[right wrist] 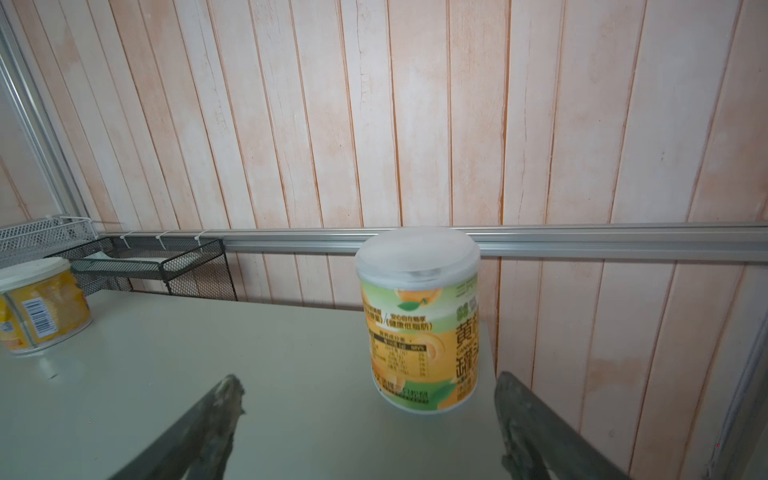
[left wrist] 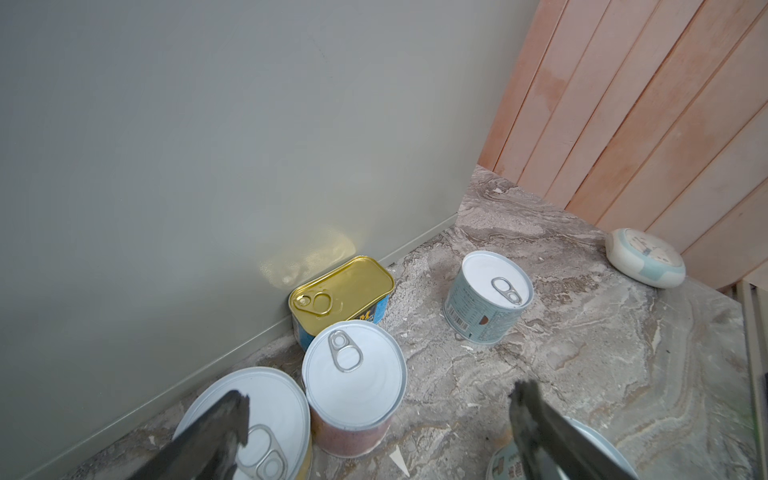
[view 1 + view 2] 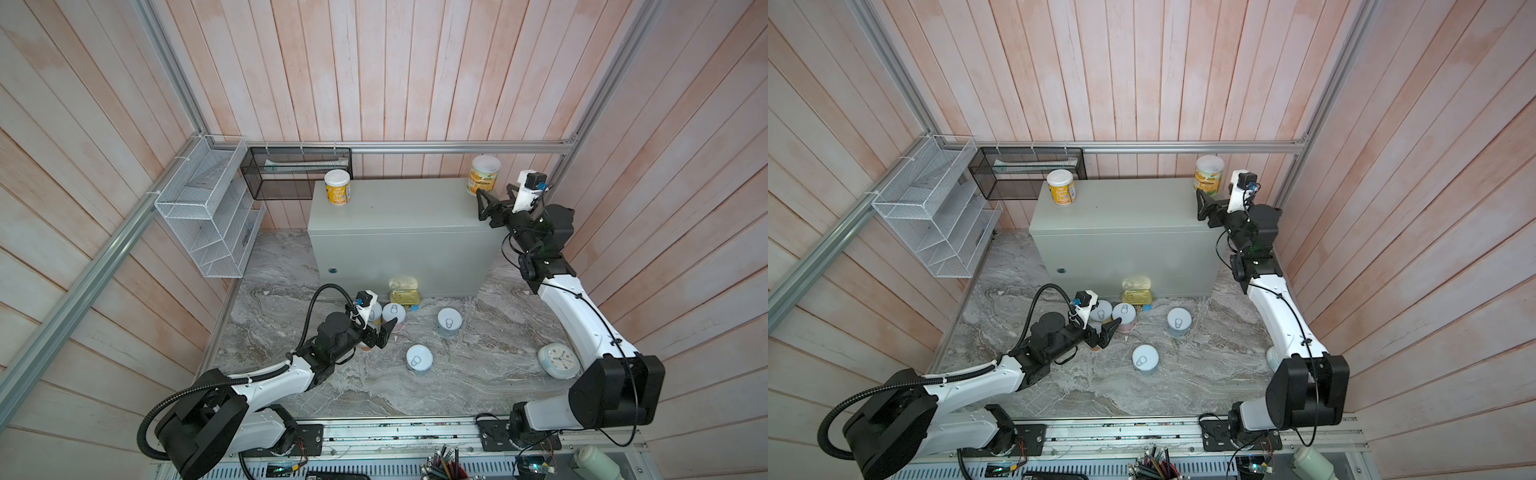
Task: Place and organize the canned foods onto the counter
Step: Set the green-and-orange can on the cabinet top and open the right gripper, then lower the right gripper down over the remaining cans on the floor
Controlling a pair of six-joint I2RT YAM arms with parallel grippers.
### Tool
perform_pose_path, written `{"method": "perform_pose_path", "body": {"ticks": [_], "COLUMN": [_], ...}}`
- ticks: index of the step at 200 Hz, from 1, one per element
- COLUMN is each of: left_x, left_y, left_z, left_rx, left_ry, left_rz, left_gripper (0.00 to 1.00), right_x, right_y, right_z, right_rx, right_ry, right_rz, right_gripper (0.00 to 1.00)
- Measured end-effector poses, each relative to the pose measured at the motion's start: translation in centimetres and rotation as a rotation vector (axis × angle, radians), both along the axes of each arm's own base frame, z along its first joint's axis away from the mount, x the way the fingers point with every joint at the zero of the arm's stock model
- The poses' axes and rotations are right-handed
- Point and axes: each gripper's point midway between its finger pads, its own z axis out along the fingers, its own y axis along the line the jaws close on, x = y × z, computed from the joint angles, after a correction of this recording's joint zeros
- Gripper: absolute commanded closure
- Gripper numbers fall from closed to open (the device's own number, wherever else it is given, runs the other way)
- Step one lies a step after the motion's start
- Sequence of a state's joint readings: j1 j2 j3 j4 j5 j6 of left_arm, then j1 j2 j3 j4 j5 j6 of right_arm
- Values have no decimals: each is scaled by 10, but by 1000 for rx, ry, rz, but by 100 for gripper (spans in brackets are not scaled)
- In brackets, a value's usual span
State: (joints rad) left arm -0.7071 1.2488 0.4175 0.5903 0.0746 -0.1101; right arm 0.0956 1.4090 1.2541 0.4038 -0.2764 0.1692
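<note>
Plainly, our right gripper [image 3: 494, 190] stands wide open and holds nothing. The green-and-orange peach can [image 1: 417, 320] sits upright just ahead of its fingertips, on the counter's [image 3: 399, 212] far right corner. A yellow-labelled can [image 3: 337, 188] stands at the far left corner. Our left gripper [image 2: 381, 390] is spread wide and empty, hovering low over the pink-labelled can [image 2: 353, 386] on the marble surface [image 2: 582, 374]. Nearby we see the gold-topped rectangular tin [image 2: 340, 291] touching the counter's front, and a pale blue can [image 2: 488, 295] standing apart.

The green-and-orange can [image 1: 419, 332] has a label reading "健康低脂肪" and "黄".
</note>
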Motion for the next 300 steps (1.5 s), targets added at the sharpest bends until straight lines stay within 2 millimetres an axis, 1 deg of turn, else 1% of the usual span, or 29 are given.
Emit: {"method": "perform_pose_path", "body": {"ticks": [31, 43, 54, 87, 106, 137, 155, 175, 194, 211, 225, 262, 300], "left_x": [0, 0, -1, -3, -3, -3, -3, -3, -3, -3, -3, -3, -3], "left_y": [0, 0, -1, -4, -5, -7, -8, -9, -9, -9, -9, -9, -9], "left_z": [0, 0, 0, 2, -2, -12, -12, -12, -11, -11, -11, -12, -12], "left_rx": [-5, -5, -6, -16, -11, 5, 3, -3, -6, -6, -6, -5, -6], "left_ry": [5, 6, 6, 2, 10, 32, 34, 33, 35, 33, 33, 35, 36], "left_rz": [1, -1, -7, -29, -31, -40, -46, -48, -47, -47, -47, -47, -47], "left_gripper": [0, 0, 0, 0, 0, 0, 0, 0, 0, 0, 0, 0, 0], "right_x": [-22, -30, -38, -64, -77, -105, -118, -128, -136, -143, -148, -155, -160], "right_y": [3, 5, 7, 10, 11, 13, 16, 25, 39, 52, 58, 62, 56], "right_z": [4, 3, -4, -34, -48, -63, -70, -81, -98, -119, -136, -179, -223], "right_rx": [3, 1, -1, -8, -9, -8, -10, -22, -47, -72, -85, -99, -76], "right_ry": [-3, 3, 18, 95, 143, 194, 219, 264, 325, 393, 449, 578, 701], "right_rz": [29, 38, 47, 66, 70, 76, 73, 70, 82, 100, 106, 79, 27], "right_gripper": [6, 6, 6, 7, 7, 8, 9, 10, 9, 9, 9, 9, 9]}}
